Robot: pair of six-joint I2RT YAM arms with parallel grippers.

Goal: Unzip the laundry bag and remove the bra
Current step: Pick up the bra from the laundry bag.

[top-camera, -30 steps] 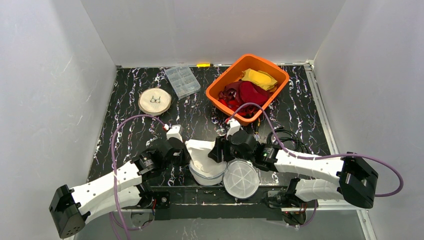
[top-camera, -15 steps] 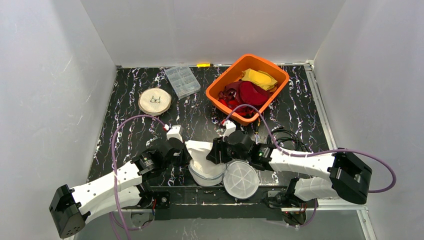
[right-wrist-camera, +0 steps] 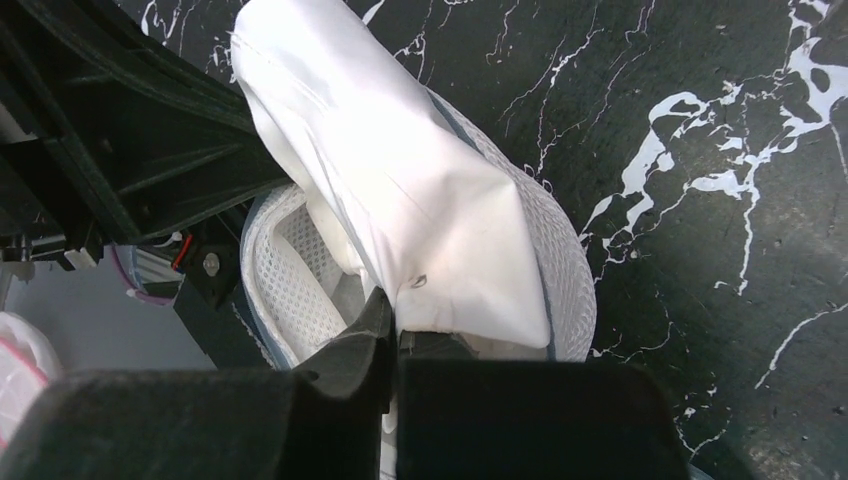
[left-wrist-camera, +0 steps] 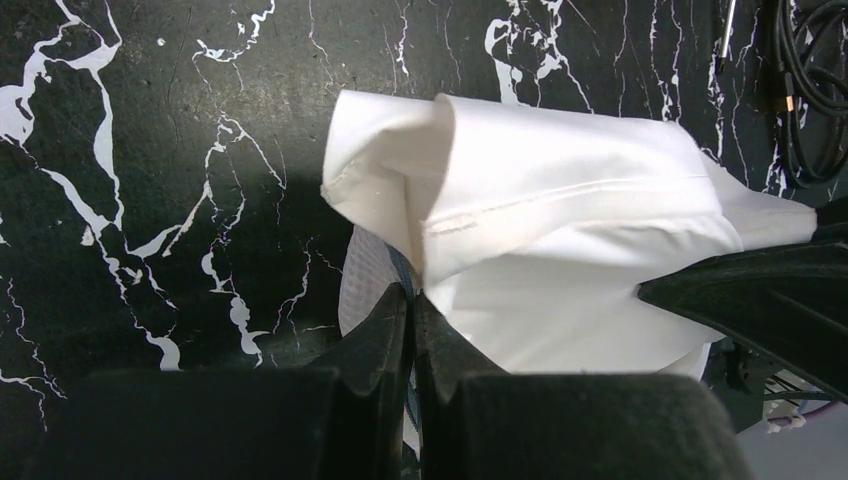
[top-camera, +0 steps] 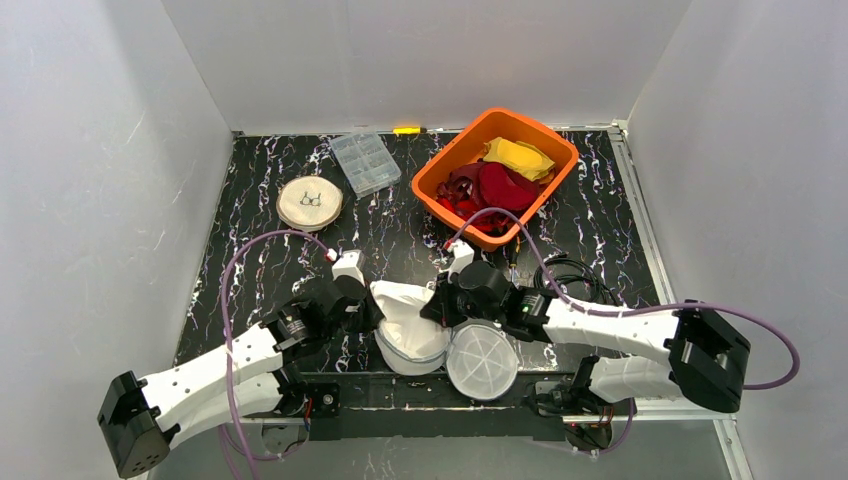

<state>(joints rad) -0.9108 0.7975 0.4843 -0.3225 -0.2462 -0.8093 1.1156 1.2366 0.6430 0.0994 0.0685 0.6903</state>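
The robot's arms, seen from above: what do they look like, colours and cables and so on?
The left arm and right arm both have smooth white shells linked by chunky black joints. A purple cable loops along each one. The left gripper and right gripper each end in two plain black fingers.

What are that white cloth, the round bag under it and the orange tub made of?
White cloth: smooth, matte fabric, with a stitched seam. Round bag: white mesh netting, holes visible. Orange tub: probably plastic, with even colour and a rigid rim.
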